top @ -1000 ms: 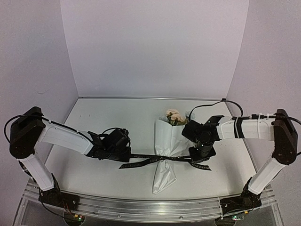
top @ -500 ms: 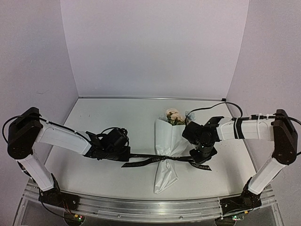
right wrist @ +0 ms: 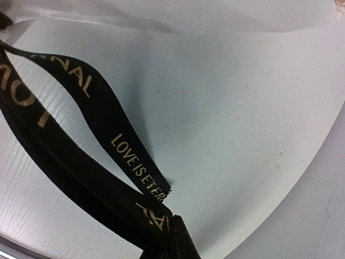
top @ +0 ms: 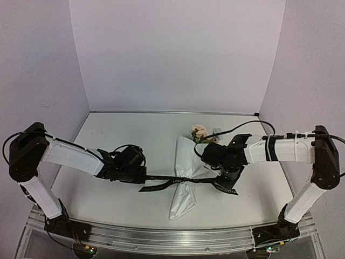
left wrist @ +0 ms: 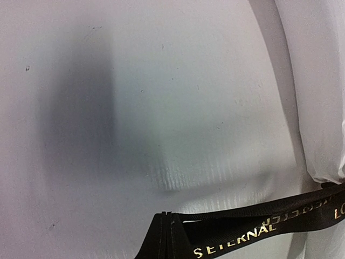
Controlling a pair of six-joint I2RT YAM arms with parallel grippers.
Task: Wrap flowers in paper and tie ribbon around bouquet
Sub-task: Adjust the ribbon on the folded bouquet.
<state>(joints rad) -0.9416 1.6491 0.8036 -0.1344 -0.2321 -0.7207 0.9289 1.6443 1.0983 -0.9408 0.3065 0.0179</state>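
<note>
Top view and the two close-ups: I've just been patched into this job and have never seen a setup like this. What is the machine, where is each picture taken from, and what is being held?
You are looking at two robot arms bolted at the near edge of a white table. The wide picture comes from a fixed camera above and behind them. Each close-up comes from a camera on one wrist. On the table lies a bouquet: flowers wrapped in white paper. A black ribbon with gold lettering crosses its pinched waist. The left gripper is shut on one loop of the ribbon and the right gripper is shut on the other. Each close-up shows its loop of the ribbon rising from the bottom edge.
</note>
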